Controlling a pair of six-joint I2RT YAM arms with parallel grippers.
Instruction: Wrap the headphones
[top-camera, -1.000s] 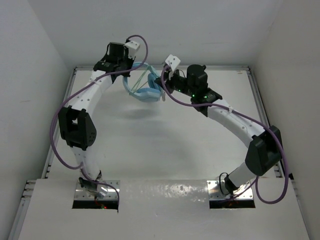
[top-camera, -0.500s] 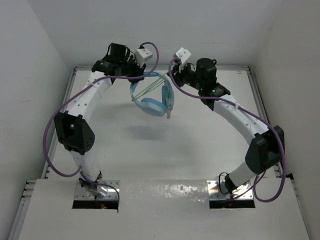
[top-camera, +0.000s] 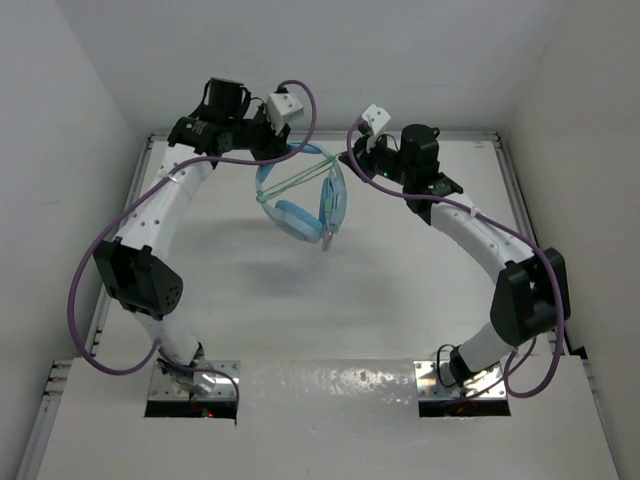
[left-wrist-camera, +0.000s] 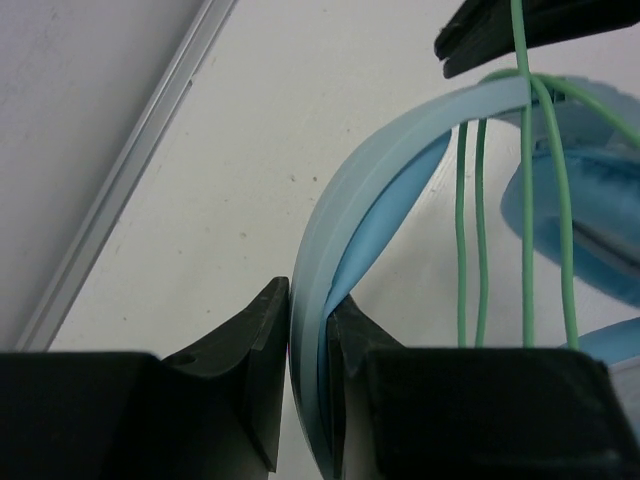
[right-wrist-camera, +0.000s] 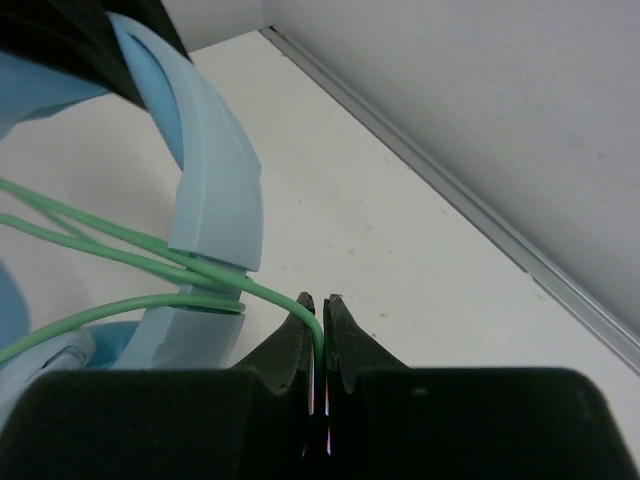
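The light blue headphones (top-camera: 300, 215) hang in the air over the far middle of the table, between the two arms. My left gripper (top-camera: 287, 150) is shut on the curved headband (left-wrist-camera: 370, 170), which runs up between its jaws. The pale green cable (top-camera: 296, 180) crosses the headband in several strands (left-wrist-camera: 525, 200). My right gripper (top-camera: 352, 160) is shut on the cable (right-wrist-camera: 285, 292) close beside the headband arm (right-wrist-camera: 215, 190), where the strands wrap round it. An earcup (left-wrist-camera: 580, 220) shows at the right of the left wrist view. The plug end hangs below the earcups (top-camera: 327, 240).
The white table (top-camera: 330, 300) has a raised metal rim along the back (top-camera: 480, 135) and left side (top-camera: 105, 300). White walls stand close on three sides. Purple robot cables (top-camera: 100, 260) loop along both arms.
Both grippers have shifted the headphones right, and the left one has risen. The earcups now hang lower and the cable strands stretch across the headband.
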